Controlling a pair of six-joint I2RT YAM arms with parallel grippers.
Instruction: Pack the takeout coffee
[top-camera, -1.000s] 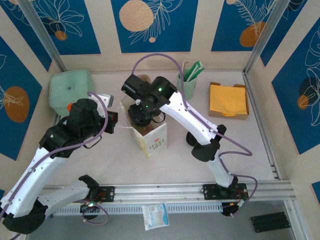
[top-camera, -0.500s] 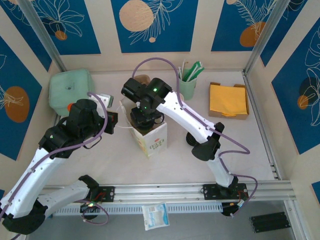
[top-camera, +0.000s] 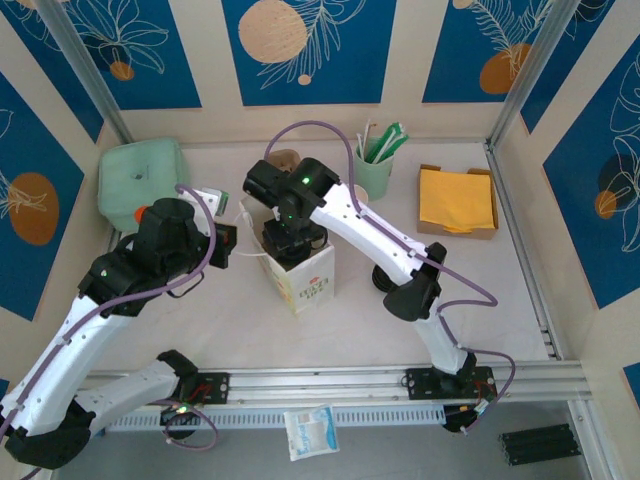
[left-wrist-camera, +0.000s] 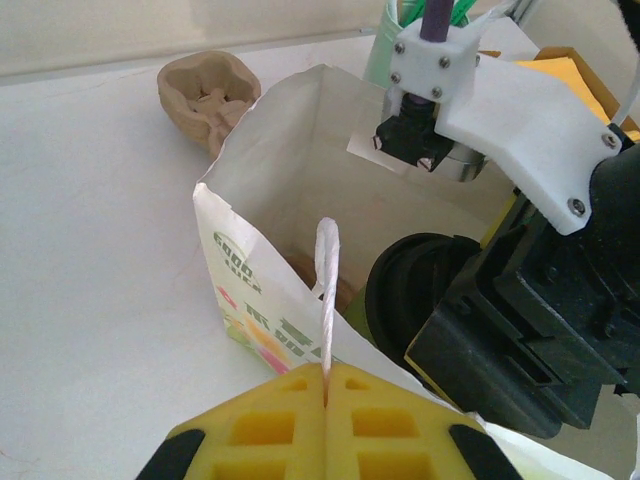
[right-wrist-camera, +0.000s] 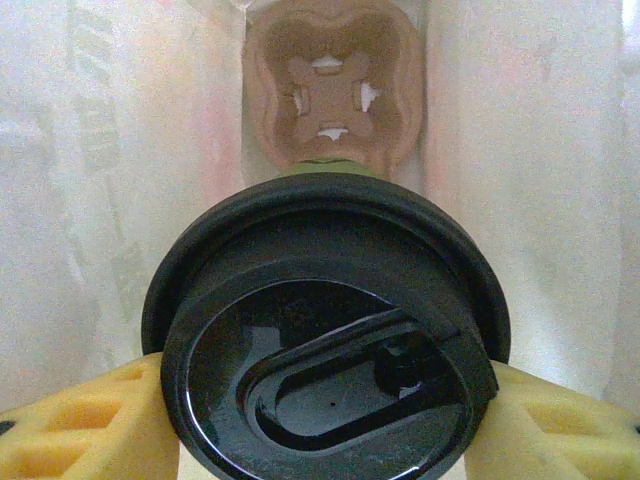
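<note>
The takeout coffee (right-wrist-camera: 325, 340) is clamped in my right gripper (right-wrist-camera: 325, 425). Its yellow pads (right-wrist-camera: 70, 430) press against both sides of the cup just under the round black lid, which faces straight up at my wrist camera. The cup hangs inside the white paper bag (top-camera: 305, 275), with the bag's pale walls rising on either side of it. Below it, on the bag's floor, lies a brown pulp carrier (right-wrist-camera: 330, 85). I cannot tell whether the cup's base touches it. From above, my right gripper (top-camera: 290, 240) reaches down through the bag's open mouth, and the bag stands upright near the middle of the table (top-camera: 230, 320). My left gripper (left-wrist-camera: 325, 400) is clenched on the bag handle (left-wrist-camera: 326, 290), a thin white twisted strip rising from between its closed pads at the bag's left rim. From above, the left gripper (top-camera: 228, 245) sits just beside the bag on that side. A second pulp carrier (left-wrist-camera: 212, 95) rests on the table beyond the bag, toward the far edge. The mint-green cup of straws (top-camera: 377, 165) stands near the far edge too, right of the bag. A tray of orange napkins (top-camera: 457, 200) lies toward the far right corner.
</note>
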